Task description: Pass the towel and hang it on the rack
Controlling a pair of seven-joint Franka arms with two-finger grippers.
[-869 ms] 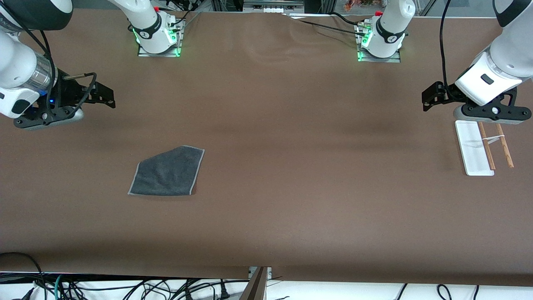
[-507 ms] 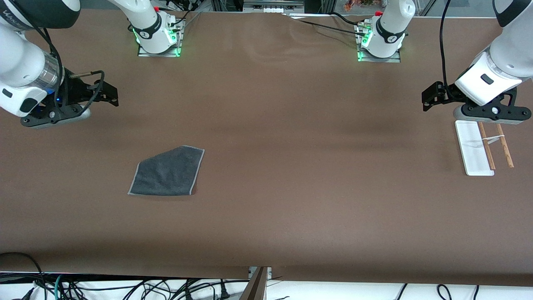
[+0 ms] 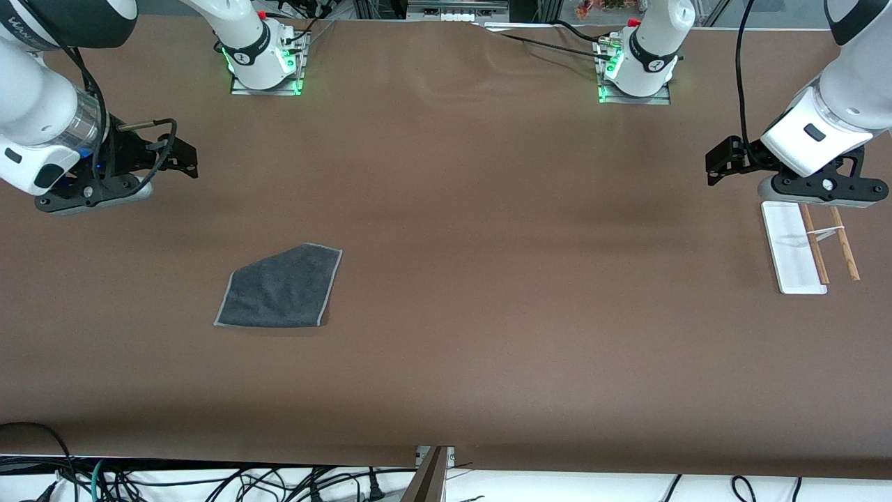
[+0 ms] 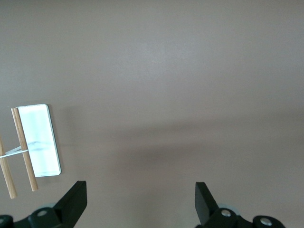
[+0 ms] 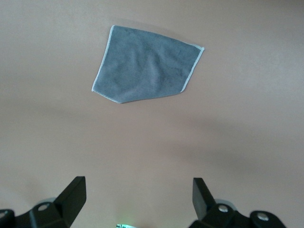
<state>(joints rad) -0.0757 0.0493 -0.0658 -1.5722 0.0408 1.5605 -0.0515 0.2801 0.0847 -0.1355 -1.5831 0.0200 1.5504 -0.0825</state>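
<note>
brown matting covers the bench [image 3: 446, 279] from one end to the other, with a tangle of cables along the edge nearest the front camera. the towel [image 3: 281, 287], dark grey with a pale stitched border, lies flat and spread out on the bench toward the right arm's end, touched by nothing. the right claw [image 3: 182, 159] hangs in the air over bare bench at that same end, well apart from the towel, its two fingers [image 5: 71, 197] spread wide and holding nothing; in the right wrist view the towel [image 5: 145, 65] shows whole, well clear of the fingertips. at the left arm's end stands the rack [image 3: 808, 247], a flat white base with two thin brown rods and a thin white crosspiece between them (the rods appear laid over toward the front camera, though how upright they stand is hard to judge from above). the left claw [image 3: 718, 162] hangs high above the bench, well clear of the rack, fingers [image 4: 73, 202] parted and empty, the rack [image 4: 33, 142] sitting off to one side in the left wrist view.
</note>
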